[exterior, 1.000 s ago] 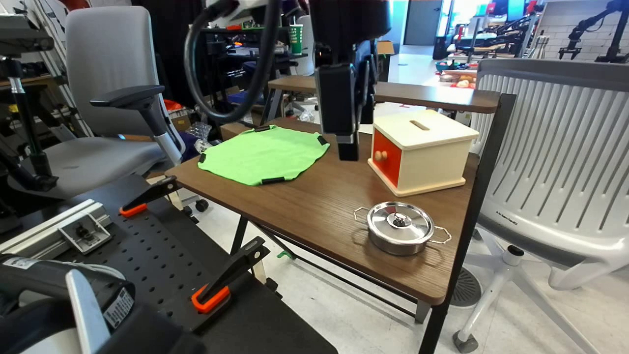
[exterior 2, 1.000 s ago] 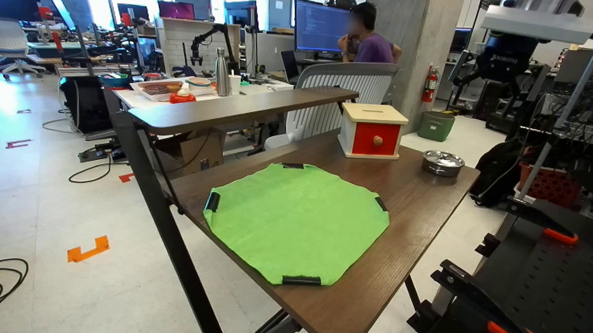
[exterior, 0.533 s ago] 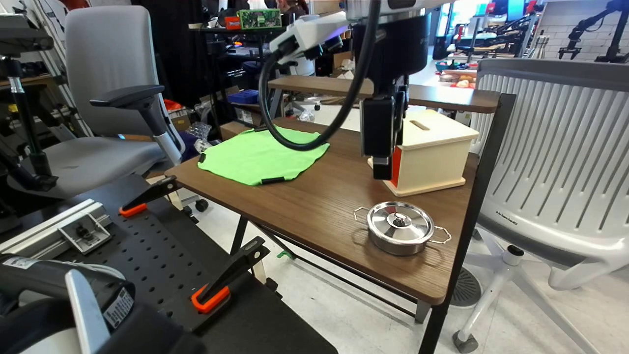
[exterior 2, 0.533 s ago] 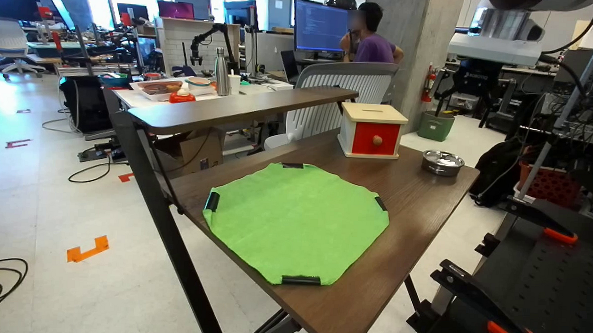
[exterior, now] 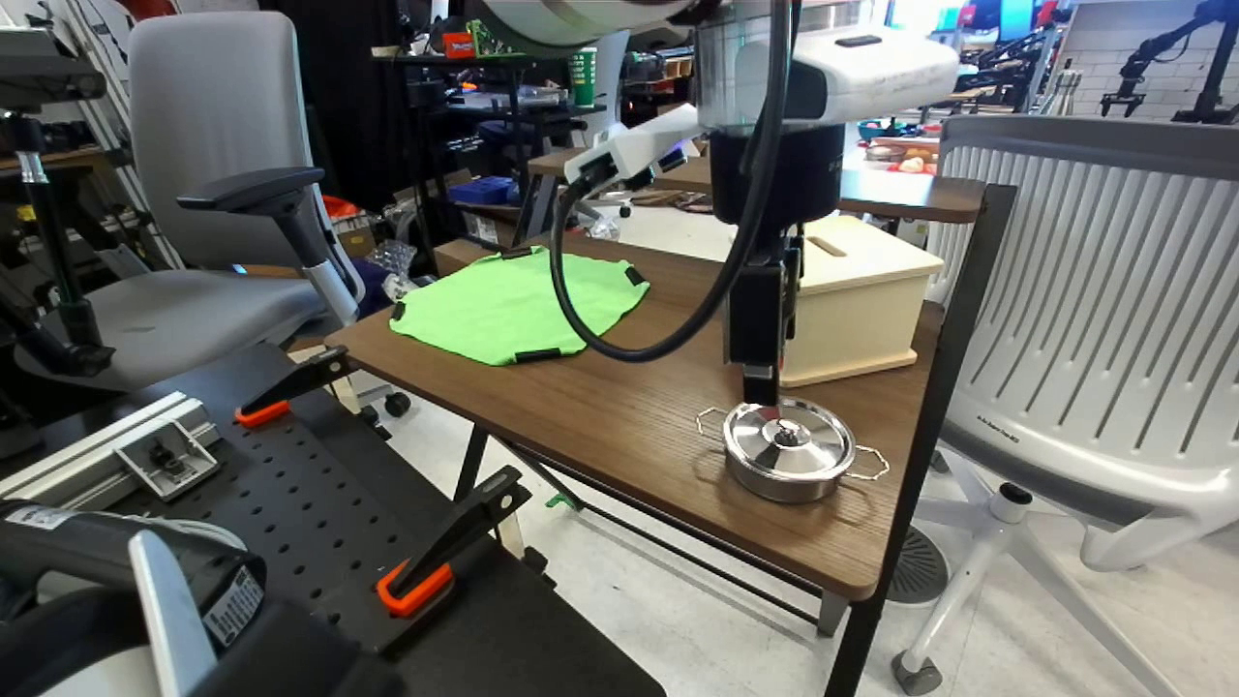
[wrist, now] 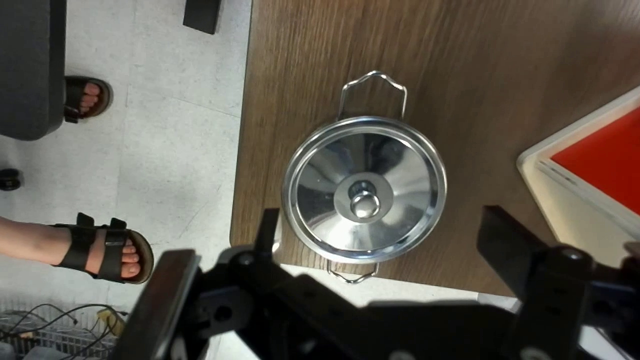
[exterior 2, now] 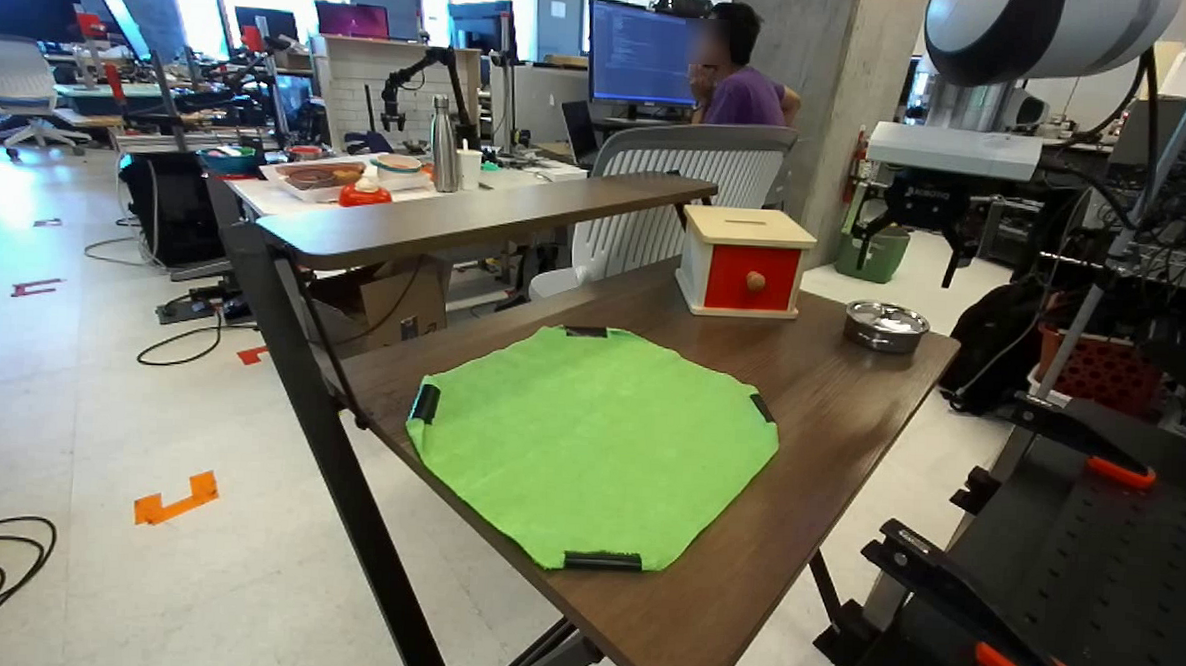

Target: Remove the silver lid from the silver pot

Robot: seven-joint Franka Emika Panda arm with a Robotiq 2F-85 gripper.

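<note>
Silver lid (wrist: 364, 185), on silver pot (exterior: 782, 488), lies below spread pincer (exterior 2: 905, 276).

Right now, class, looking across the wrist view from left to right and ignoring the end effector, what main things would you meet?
Sandalled feet, the left edge of the tabletop, the silver lid, then the box with the red panel. The silver pot sits under the lid, sharing its place.

A robotics lab in an open-plan workspace surrounds my pincer (exterior 2: 905, 268): well apart from it are a second robot arm (exterior: 1218, 68), black, several monitors (exterior 2: 351, 20) and a person (exterior 2: 748, 98) in purple at a large screen (exterior 2: 640, 55) of text; below it, beside the bench (exterior: 619, 407), orange-handled clamps (exterior: 474, 513) sit on a perforated black platform (exterior: 290, 484).
</note>
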